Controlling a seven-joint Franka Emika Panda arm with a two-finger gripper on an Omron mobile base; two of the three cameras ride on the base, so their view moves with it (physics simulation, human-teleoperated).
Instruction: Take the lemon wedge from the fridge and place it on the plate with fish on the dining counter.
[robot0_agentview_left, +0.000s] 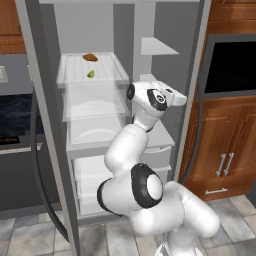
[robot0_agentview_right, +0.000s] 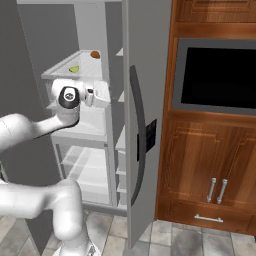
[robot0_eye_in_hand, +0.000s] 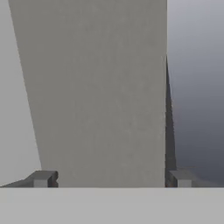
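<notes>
The fridge (robot0_agentview_left: 47, 115) stands open with white translucent shelves inside. The tiny yellow-green lemon wedge (robot0_agentview_left: 91, 74) lies on the upper shelf (robot0_agentview_left: 75, 82), just in front of a brown oval food item (robot0_agentview_left: 90, 57); the right base view shows the lemon wedge (robot0_agentview_right: 74, 69) too. My gripper (robot0_eye_in_hand: 111, 179) is open, its fingertips (robot0_eye_in_hand: 41, 179) wide apart and nothing between them, facing the fridge's plain grey right door. My wrist (robot0_agentview_left: 160, 97) hangs below and to the right of the wedge's shelf. The plate, the fish and the dining counter are out of view.
The fridge's right door (robot0_agentview_right: 147, 100) with its long dark handle (robot0_agentview_right: 138, 130) stands beside my arm. Wooden cabinets (robot0_agentview_left: 225, 150) and a built-in black oven (robot0_agentview_right: 220, 75) are to the right. A dark counter (robot0_agentview_left: 15, 120) lies left of the fridge.
</notes>
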